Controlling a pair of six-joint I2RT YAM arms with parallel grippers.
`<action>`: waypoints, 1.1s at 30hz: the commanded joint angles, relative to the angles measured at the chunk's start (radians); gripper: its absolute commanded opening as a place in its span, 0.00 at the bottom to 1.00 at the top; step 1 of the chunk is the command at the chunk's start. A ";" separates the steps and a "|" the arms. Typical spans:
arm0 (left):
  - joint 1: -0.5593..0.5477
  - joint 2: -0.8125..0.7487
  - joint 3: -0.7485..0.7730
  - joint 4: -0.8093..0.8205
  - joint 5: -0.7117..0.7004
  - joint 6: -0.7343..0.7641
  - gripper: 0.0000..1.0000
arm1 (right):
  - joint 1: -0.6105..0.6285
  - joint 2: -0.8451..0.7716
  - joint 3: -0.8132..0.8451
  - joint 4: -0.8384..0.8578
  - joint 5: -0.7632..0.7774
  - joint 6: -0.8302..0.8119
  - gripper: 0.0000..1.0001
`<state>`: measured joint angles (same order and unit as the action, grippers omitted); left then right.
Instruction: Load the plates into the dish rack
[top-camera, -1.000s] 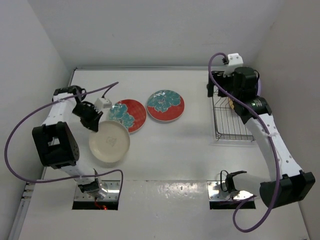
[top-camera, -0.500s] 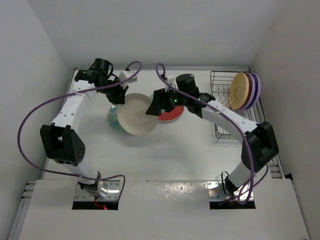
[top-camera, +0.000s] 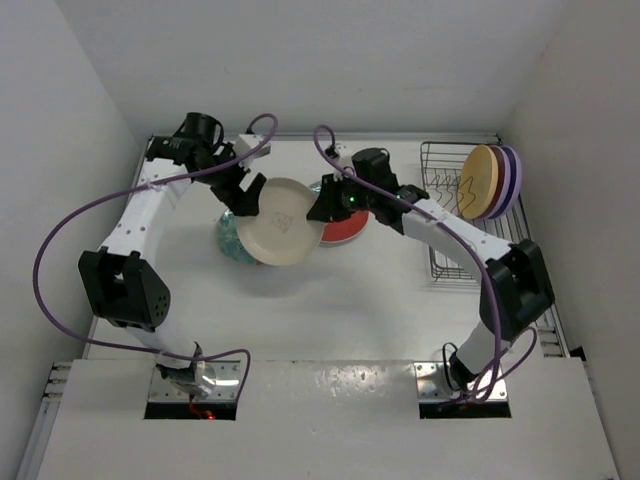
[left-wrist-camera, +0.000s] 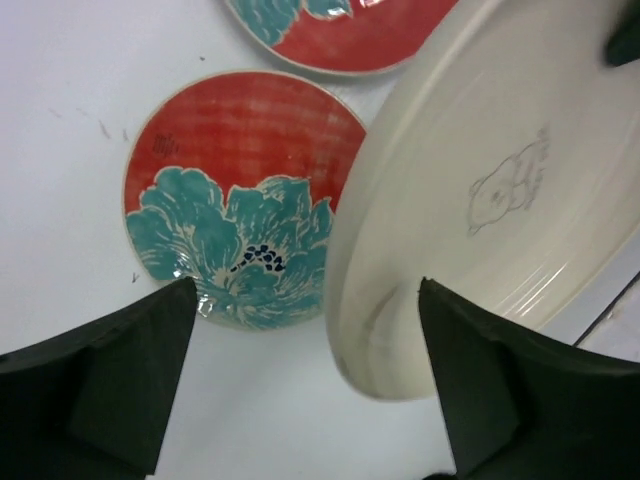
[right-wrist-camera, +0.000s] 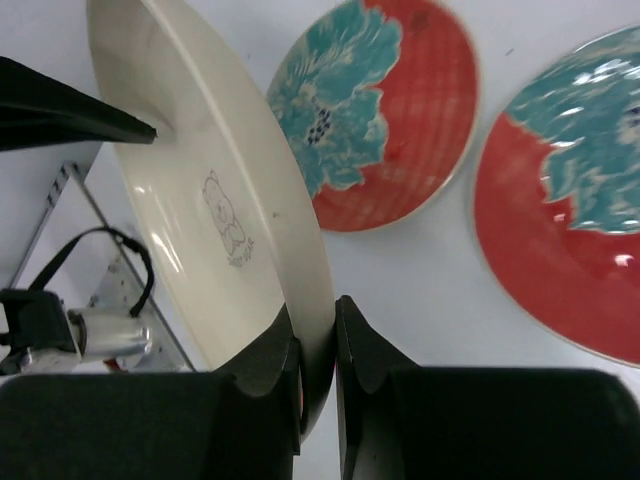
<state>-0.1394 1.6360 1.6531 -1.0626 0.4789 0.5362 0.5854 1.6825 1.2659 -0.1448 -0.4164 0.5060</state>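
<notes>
The cream plate (top-camera: 280, 222) hangs tilted above the table between both arms. My right gripper (top-camera: 318, 207) is shut on its right rim; in the right wrist view the jaws (right-wrist-camera: 315, 320) pinch the edge of the cream plate (right-wrist-camera: 200, 180). My left gripper (top-camera: 248, 195) stands open around the plate's left edge, its fingers wide apart (left-wrist-camera: 305, 290) and clear of the cream plate (left-wrist-camera: 480, 180). Two red flowered plates (top-camera: 340, 230) (top-camera: 230, 242) lie flat beneath. The dish rack (top-camera: 455, 265) at the right holds a yellow-orange plate (top-camera: 482, 182) and lavender plates (top-camera: 510, 175) upright.
White walls close in the table at the back and on both sides. Purple cables loop above each arm. The rack's near half shows bare wire dividers. Both red plates (left-wrist-camera: 240, 200) (left-wrist-camera: 340, 30) lie directly under the held plate.
My left gripper has opened and let go of the cream plate's rim. My right gripper has shut on the opposite rim. The plate shifted slightly toward the back.
</notes>
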 joint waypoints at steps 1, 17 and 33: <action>0.044 -0.025 0.063 0.075 0.012 -0.083 1.00 | -0.062 -0.150 0.016 0.053 0.127 -0.004 0.00; 0.250 -0.064 0.024 0.201 -0.016 -0.200 1.00 | -0.472 -0.455 -0.051 -0.127 0.844 -0.296 0.00; 0.250 -0.073 -0.029 0.191 -0.049 -0.191 1.00 | -0.529 -0.343 -0.201 0.131 1.252 -0.414 0.00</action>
<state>0.1120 1.5970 1.6268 -0.8791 0.4393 0.3363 0.0563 1.3380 1.0954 -0.1478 0.7578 0.1158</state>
